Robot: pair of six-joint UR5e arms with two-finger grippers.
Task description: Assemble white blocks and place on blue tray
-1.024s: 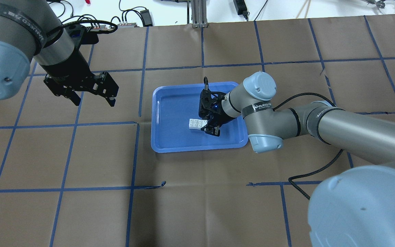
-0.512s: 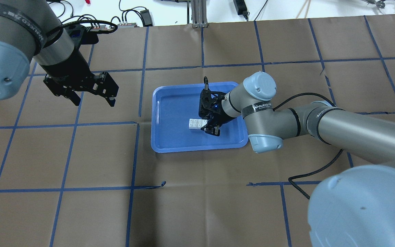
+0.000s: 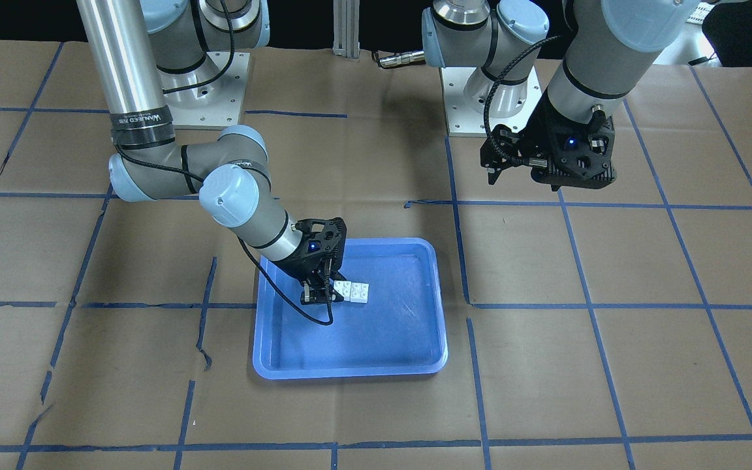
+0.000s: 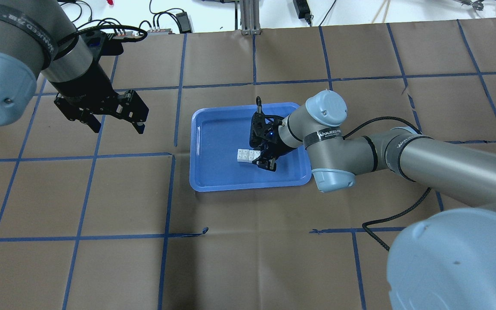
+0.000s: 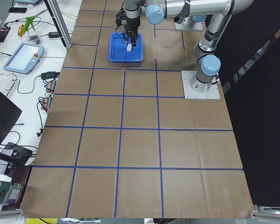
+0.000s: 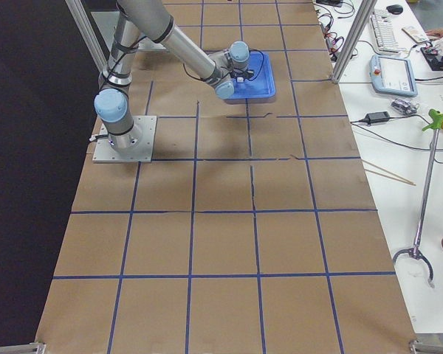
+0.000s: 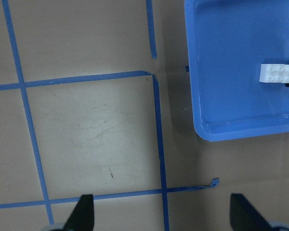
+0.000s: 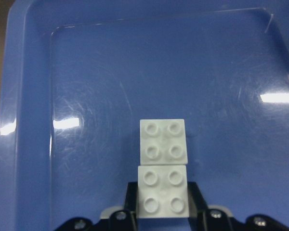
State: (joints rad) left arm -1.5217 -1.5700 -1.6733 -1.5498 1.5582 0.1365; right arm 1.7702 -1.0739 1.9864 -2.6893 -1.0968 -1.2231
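Observation:
Two white blocks (image 8: 163, 140) lie side by side, studs up, on the floor of the blue tray (image 8: 86, 72). They also show in the overhead view (image 4: 244, 155) and the front view (image 3: 355, 292). My right gripper (image 8: 163, 211) reaches low into the tray (image 4: 218, 142) and is shut on the nearer block (image 8: 163, 191), with a finger against each of its sides. My left gripper (image 4: 118, 127) is open and empty, held above the brown paper to the left of the tray. Its wrist view shows the tray's corner (image 7: 202, 130) and the blocks (image 7: 277, 73).
The table is covered in brown paper with a blue tape grid. My right arm's black cable (image 4: 396, 213) loops over the paper to the right of the tray. A metal post (image 4: 248, 21) and cables stand at the far edge. A side bench holds a tablet (image 5: 22, 58).
Almost nothing has changed. My right gripper's fingers have stayed still at the nearer block. The blocks and my left arm have kept their places.

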